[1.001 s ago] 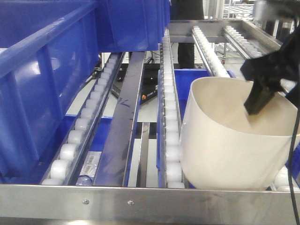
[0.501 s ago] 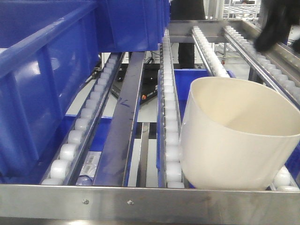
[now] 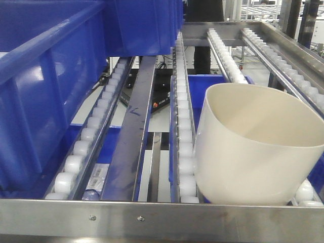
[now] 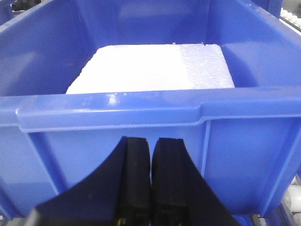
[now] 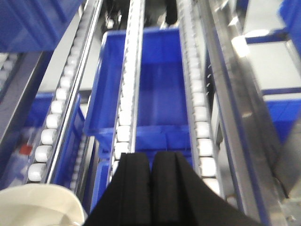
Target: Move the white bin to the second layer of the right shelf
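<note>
The white bin (image 3: pixel 255 147) sat upright on the right shelf second layer (image 3: pixel 152 215), at the lower end of the sloping rack, its base against the flat steel front lip (image 3: pixel 91 218) with its two visible screws. It rested across the right-hand lanes of white rollers (image 3: pixel 183 152), its open mouth facing up and its inside bare. No arm showed in the front view — the bin stood free of both grippers.

To the left on the same level, a large blue crate (image 3: pixel 45 96) filled the near-left side of the front view, with a second blue crate (image 3: pixel 144 25) behind it. A dark metal rail (image 3: pixel 134 131) ran down the slope between two roller rows, and another blue crate (image 3: pixel 215 83) showed below the rack behind the bin.

The left gripper (image 4: pixel 150 160) hung just in front of a blue crate's wall (image 4: pixel 94 146), its black fingers (image 4: pixel 136 169) pressed together on nothing; inside that crate lay a white foam block (image 4: pixel 150 68).

The right gripper (image 5: pixel 151 174) looked down over the roller lanes (image 5: pixel 124 122), its fingers (image 5: pixel 134 183) likewise pressed together and holding nothing. The white bin's rim (image 5: pixel 42 205) lay in the lower left corner of that view, apart from the fingers, and a blue crate (image 5: pixel 155 89) sat beneath the rails.
</note>
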